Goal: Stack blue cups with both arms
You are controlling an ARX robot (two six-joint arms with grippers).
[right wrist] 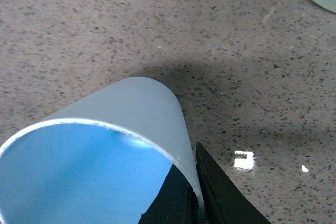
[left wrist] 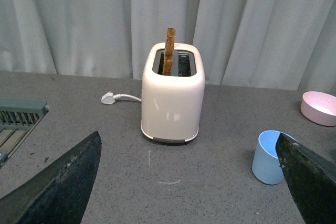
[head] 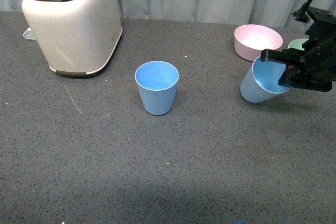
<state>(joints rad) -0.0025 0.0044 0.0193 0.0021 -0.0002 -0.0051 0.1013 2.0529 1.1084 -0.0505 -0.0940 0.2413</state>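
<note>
One blue cup (head: 156, 94) stands upright and empty in the middle of the grey table. It also shows in the left wrist view (left wrist: 268, 158), partly behind one finger (left wrist: 310, 179). My left gripper (left wrist: 186, 182) is open and empty, above the table facing the toaster; it is out of the front view. My right gripper (head: 286, 74) is shut on the rim of the second blue cup (head: 262, 85), which hangs tilted a little above the table at the right. In the right wrist view this cup (right wrist: 121, 124) is pinched at its rim by the gripper (right wrist: 195, 187), one finger inside and one outside.
A cream toaster (head: 73, 24) with toast in it stands at the back left, also in the left wrist view (left wrist: 172, 98). A pink bowl (head: 257, 40) and a green bowl (head: 298, 44) sit at the back right. A grey rack (left wrist: 18, 119) and a white plug (left wrist: 108, 98) lie left of the toaster.
</note>
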